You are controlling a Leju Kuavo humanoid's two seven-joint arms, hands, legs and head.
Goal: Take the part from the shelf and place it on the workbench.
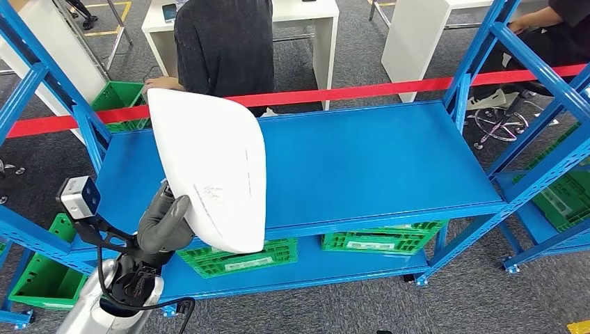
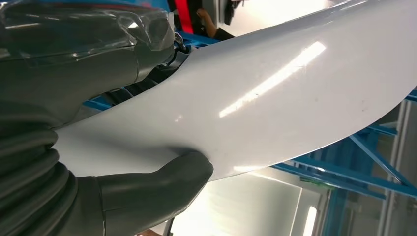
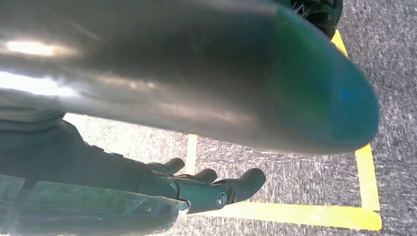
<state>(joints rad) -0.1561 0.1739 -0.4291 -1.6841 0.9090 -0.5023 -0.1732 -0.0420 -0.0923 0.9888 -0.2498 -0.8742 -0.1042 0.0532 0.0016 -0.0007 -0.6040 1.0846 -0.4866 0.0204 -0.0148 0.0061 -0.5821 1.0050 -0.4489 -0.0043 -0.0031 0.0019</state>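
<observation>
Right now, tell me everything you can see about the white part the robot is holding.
The white part is a large, smooth, glossy panel, plastic or painted by its look, gently curved with rounded corners and a thin edge. Faint dark scuffs mark its lower half and a thin seam line runs along it. It is held up tilted above the left end of the blue shelf, not resting on it. The left hand grips its lower edge, thumb pressed on one face. Nothing else appears to touch it.

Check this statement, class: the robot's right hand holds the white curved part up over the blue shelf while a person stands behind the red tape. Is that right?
One thing is wrong: the left hand holds the white curved part, as the head view shows. The blue shelf, the person and the red tape are as stated.
</observation>
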